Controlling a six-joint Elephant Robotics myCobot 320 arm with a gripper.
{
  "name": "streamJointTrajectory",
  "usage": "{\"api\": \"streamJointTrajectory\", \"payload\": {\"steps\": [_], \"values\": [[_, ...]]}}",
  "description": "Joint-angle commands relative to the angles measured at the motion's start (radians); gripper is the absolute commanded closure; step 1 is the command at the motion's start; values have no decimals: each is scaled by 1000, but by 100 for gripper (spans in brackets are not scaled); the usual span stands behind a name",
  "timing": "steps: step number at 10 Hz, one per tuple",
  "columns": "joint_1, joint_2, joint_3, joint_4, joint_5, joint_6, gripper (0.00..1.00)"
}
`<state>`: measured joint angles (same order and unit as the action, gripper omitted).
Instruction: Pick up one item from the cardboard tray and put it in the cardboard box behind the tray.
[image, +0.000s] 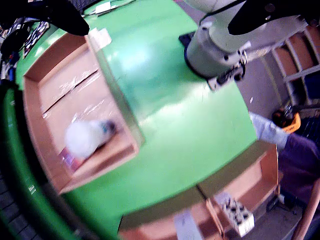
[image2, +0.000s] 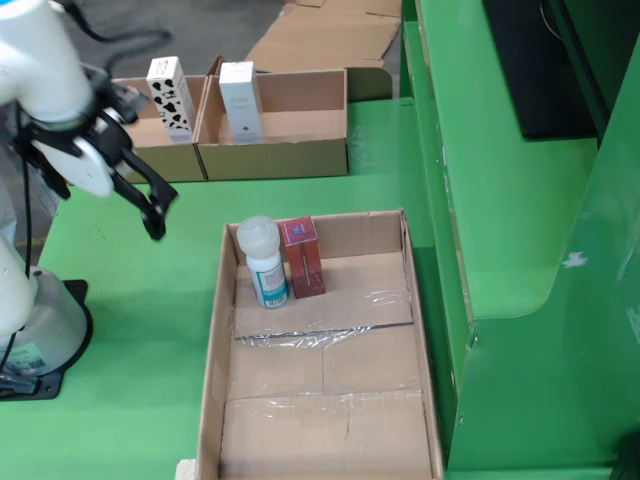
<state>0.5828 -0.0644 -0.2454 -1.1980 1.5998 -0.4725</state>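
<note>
Side-view picture first: the gripper (image2: 128, 190) hung in the air over the green table (image2: 150, 300), its dark fingers (image2: 152, 205) spread apart with nothing between them. It sat at about ten o'clock from the cardboard tray (image2: 215, 390), well clear of the tray's rim and not touching anything. The white arm (image2: 45, 60) rose from it toward the upper left of that view, and the arm's round base (image2: 40, 335) stood on the table at nine o'clock from the tray.

Inside the tray, at its far end, a white bottle (image2: 264, 262) with a teal label stood upright, and a red box (image2: 303, 257) stood just beside it at three o'clock, the two touching or nearly so. The rest of the tray floor showed taped cardboard.

At twelve o'clock beyond the tray stood two cardboard boxes side by side. The nearer-to-centre cardboard box (image2: 290, 150) held an upright white carton (image2: 240, 100); the left box (image2: 160, 155) held a black-and-white patterned carton (image2: 170, 95).

From the view riding on the gripper, blurred, the tray (image: 45, 145) lay at nine o'clock with the bottle (image: 85, 137) on its side in the frame, and the base (image: 215, 50) at one o'clock.
</note>
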Motion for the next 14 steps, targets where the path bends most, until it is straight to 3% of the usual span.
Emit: {"api": "streamJointTrajectory", "payload": {"steps": [1, 2, 3, 5, 6, 9, 10, 14], "values": [[-1169, -488, 245, -14, -36, -502, 0], [-1169, -488, 245, -14, -36, -502, 0], [-1321, -616, 245, 317, -68, -608, 0], [-1321, -616, 245, 317, -68, -608, 0], [-1399, -747, 245, 657, -124, -689, 0], [-1408, -787, 245, 775, -151, -704, 0], [-1403, -891, 245, 1077, -249, -744, 0], [-1403, -891, 245, 1077, -249, -744, 0]]}}
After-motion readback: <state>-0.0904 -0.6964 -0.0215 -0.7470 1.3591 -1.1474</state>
